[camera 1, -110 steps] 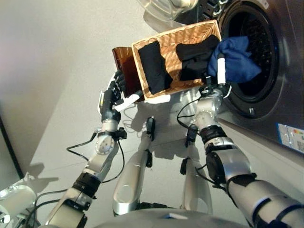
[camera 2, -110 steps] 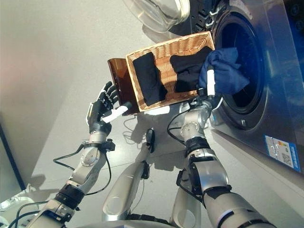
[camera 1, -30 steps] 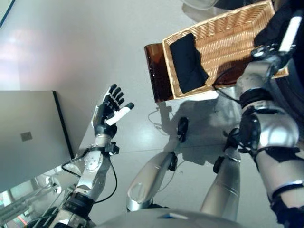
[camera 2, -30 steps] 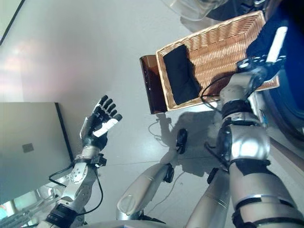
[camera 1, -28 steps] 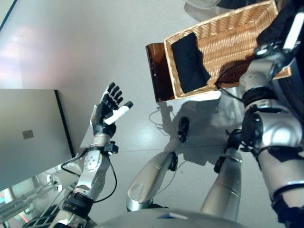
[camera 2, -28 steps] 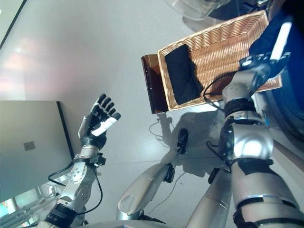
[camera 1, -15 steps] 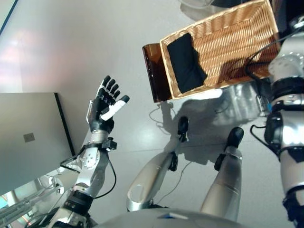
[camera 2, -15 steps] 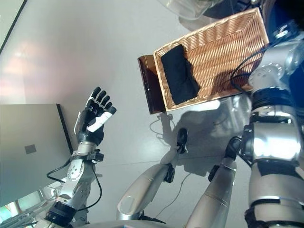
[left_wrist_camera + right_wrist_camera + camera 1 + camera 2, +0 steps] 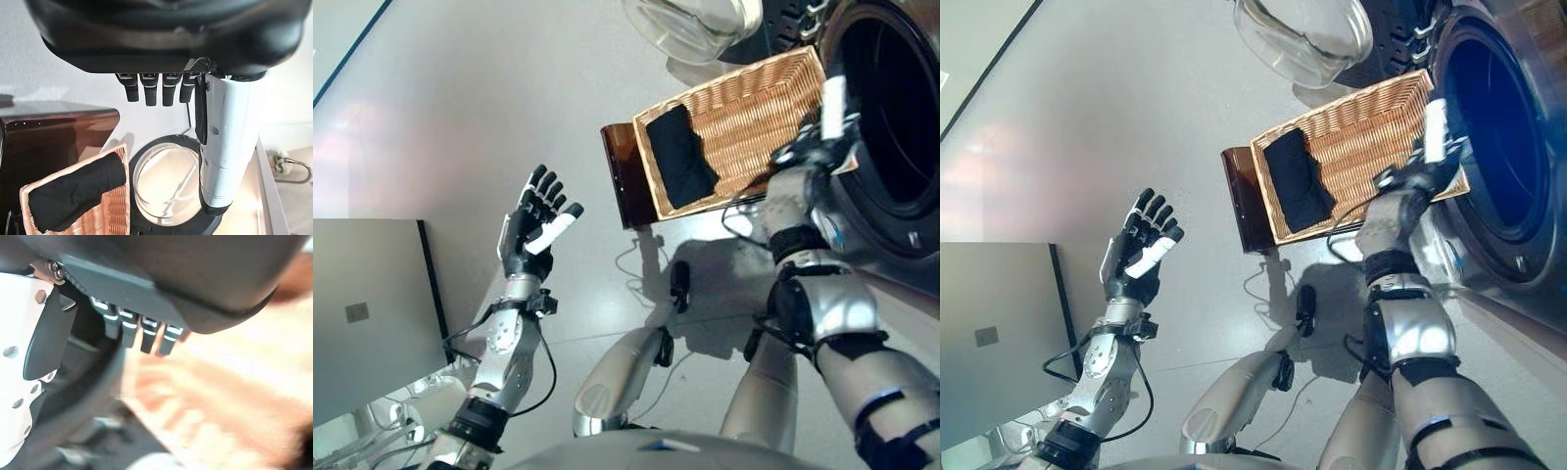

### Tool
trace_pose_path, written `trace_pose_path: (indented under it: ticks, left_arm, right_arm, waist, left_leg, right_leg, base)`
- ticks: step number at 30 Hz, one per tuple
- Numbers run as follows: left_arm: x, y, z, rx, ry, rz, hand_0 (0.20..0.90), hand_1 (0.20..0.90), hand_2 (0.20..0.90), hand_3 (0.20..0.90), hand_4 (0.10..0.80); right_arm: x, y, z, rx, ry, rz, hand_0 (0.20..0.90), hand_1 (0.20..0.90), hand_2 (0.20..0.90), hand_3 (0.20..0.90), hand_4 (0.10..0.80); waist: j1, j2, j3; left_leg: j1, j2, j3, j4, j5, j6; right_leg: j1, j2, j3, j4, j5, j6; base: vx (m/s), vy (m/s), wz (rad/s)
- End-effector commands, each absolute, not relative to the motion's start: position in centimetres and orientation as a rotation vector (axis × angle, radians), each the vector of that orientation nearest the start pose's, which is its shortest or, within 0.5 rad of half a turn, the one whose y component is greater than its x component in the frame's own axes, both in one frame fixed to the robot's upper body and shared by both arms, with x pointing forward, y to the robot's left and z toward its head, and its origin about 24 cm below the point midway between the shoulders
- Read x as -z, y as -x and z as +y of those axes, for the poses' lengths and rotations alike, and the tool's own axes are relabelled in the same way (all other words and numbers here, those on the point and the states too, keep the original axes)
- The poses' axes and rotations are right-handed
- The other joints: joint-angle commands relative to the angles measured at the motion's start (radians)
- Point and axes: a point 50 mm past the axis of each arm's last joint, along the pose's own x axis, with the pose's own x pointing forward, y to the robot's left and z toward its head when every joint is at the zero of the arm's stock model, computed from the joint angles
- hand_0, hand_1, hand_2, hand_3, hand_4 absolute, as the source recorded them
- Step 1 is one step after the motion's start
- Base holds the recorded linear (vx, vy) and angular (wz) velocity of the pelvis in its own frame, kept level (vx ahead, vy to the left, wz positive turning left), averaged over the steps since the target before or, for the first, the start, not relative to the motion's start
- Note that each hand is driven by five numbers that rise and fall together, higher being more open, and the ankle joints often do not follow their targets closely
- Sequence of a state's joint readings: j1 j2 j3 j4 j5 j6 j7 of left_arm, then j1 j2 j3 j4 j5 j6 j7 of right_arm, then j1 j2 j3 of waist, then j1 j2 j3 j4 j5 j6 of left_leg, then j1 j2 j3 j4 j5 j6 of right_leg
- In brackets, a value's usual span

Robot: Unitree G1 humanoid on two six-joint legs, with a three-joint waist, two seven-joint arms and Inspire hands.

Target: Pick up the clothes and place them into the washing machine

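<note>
Now, from the head views I see the rectangular woven wicker basket (image 9: 744, 127) holding one folded black garment (image 9: 679, 156) beside the washing machine's dark round drum opening (image 9: 1494, 147). My right hand (image 9: 1427, 157) hovers empty, fingers straight, at the basket's drum-side rim. In its wrist view my left hand (image 9: 215, 142) is spread wide, with the basket and the washer's round door beyond it.

One folded black garment (image 9: 679, 157) lying at the left end of wicker basket (image 9: 759, 93), beside washing machine (image 9: 886, 117) with door open

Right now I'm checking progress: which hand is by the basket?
The right hand, open at the wicker basket's washer-side end; the left hand is raised over bare floor.
</note>
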State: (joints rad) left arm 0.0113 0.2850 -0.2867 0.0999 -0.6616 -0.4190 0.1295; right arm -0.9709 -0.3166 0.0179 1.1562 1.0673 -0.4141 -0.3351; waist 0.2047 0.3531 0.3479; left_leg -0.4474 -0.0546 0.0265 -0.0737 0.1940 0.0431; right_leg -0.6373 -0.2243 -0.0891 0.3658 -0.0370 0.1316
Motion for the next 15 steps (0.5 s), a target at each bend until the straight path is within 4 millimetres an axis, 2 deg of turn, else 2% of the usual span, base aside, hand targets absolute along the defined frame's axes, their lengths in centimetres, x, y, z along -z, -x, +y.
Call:
trace_pose_path:
  ticks: [1,2,3,4,5,6,7,8,10,12,15]
  left_arm:
    - [-6.0,-24.3,17.8,-0.033,0.384,-0.284,0.9,0.9,0.9,0.9,0.8]
    - [-6.1,-24.4,18.1,-0.039,0.369,-0.29,0.9,0.9,0.9,0.9,0.8]
    - [-6.4,-24.5,18.3,-0.052,0.37,-0.304,0.9,0.9,0.9,0.9,0.8]
    - [-6.4,-24.5,18.3,-0.053,0.369,-0.304,0.9,0.9,0.9,0.9,0.8]
    - [-6.7,-24.5,18.7,-0.066,0.364,-0.318,0.9,0.9,0.9,0.9,0.8]
    - [-7.3,-24.8,19.1,-0.097,0.367,-0.348,0.9,0.9,0.9,0.9,0.8]
    - [-7.4,-24.8,19.1,-0.097,0.366,-0.348,0.9,0.9,0.9,0.9,0.8]
    - [-7.8,-25.0,19.4,-0.11,0.366,-0.367,0.9,0.9,0.9,0.9,0.8]
    - [-8.9,-25.2,19.9,-0.139,0.367,-0.42,0.9,0.9,0.9,0.9,0.8]
    - [-9.2,-25.3,19.9,-0.153,0.381,-0.436,0.9,0.9,0.9,0.9,0.8]
    - [-10.3,-25.7,20.3,-0.185,0.39,-0.493,0.9,0.9,0.9,0.9,0.8]
  right_arm:
    - [-16.7,-40.6,-21.4,0.409,-0.396,-0.222,0.9,0.9,0.9,0.9,0.8]
    - [-16.6,-40.7,-21.6,0.415,-0.324,-0.198,0.9,0.9,0.9,0.9,0.8]
    - [-16.4,-41.0,-20.9,0.37,-0.225,-0.167,0.9,0.9,0.9,0.9,0.8]
    - [-16.5,-41.0,-20.9,0.37,-0.224,-0.167,0.9,0.9,0.9,0.9,0.8]
    - [-16.5,-41.1,-21.1,0.362,-0.107,-0.137,0.9,0.9,0.9,0.9,0.8]
    - [-16.8,-41.4,-20.4,0.348,-0.069,-0.13,0.9,0.9,0.9,0.9,0.8]
    - [-16.8,-41.4,-20.4,0.347,-0.069,-0.13,0.9,0.9,0.9,0.9,0.8]
    - [-16.6,-41.4,-20.5,0.347,0.026,-0.106,0.9,0.9,0.9,0.9,0.8]
    - [-16.8,-41.7,-19.7,0.325,0.078,-0.091,0.9,0.9,0.9,0.9,0.8]
    - [-16.6,-41.7,-19.3,0.318,0.062,-0.089,0.9,0.9,0.9,0.9,0.8]
    - [-14.9,-41.5,-19.2,0.335,-0.005,-0.028,0.9,0.9,0.9,0.9,0.8]
  waist:
    - [0.022,-0.05,-0.018]
    - [0.023,-0.064,-0.013]
    - [0.024,-0.089,0.002]
    - [0.023,-0.089,0.002]
    - [0.025,-0.104,0.006]
    - [0.026,-0.129,0.018]
    - [0.026,-0.13,0.018]
    - [0.029,-0.145,0.022]
    - [0.038,-0.175,0.036]
    - [0.041,-0.185,0.041]
    - [0.061,-0.219,0.048]
  left_leg:
    - [-0.008,0.008,0.023,0.07,-0.094,-0.109]
    - [-0.013,0.01,0.022,0.077,-0.095,-0.108]
    - [-0.027,0.014,0.019,0.092,-0.097,-0.109]
    - [-0.027,0.014,0.019,0.093,-0.097,-0.109]
    - [-0.036,0.017,0.016,0.102,-0.098,-0.11]
    - [-0.05,0.022,0.013,0.116,-0.102,-0.109]
    - [-0.051,0.022,0.013,0.117,-0.102,-0.109]
    - [-0.061,0.023,0.01,0.126,-0.104,-0.109]
    - [-0.086,0.027,0.003,0.146,-0.108,-0.109]
    - [-0.094,0.027,0.0,0.151,-0.109,-0.109]
    - [-0.121,0.028,-0.012,0.163,-0.11,-0.114]
  right_leg:
    - [0.131,0.027,-0.062,-0.15,0.017,-0.029]
    - [0.131,0.028,-0.066,-0.149,0.019,-0.03]
    - [0.131,0.03,-0.072,-0.149,0.024,-0.032]
    - [0.13,0.03,-0.072,-0.148,0.023,-0.032]
    - [0.128,0.031,-0.077,-0.147,0.024,-0.034]
    - [0.124,0.034,-0.083,-0.143,0.026,-0.036]
    - [0.123,0.034,-0.083,-0.143,0.026,-0.036]
    - [0.121,0.035,-0.088,-0.141,0.026,-0.036]
    - [0.113,0.036,-0.099,-0.134,0.026,-0.038]
    - [0.11,0.036,-0.105,-0.133,0.026,-0.038]
    - [0.102,0.035,-0.125,-0.13,0.02,-0.039]
  base:
    - [-0.038,-0.039,0.06]
    - [-0.066,-0.059,0.04]
    - [-0.047,-0.047,0.02]
    - [-0.039,-0.024,0.1]
    - [-0.025,-0.032,0.13]
    - [-0.025,-0.032,0.12]
    - [-0.015,-0.037,0.07]
    - [-0.004,-0.008,0.06]
    - [-0.005,-0.015,0.1]
    - [0.006,-0.014,0.11]
    - [0.034,-0.014,0.11]
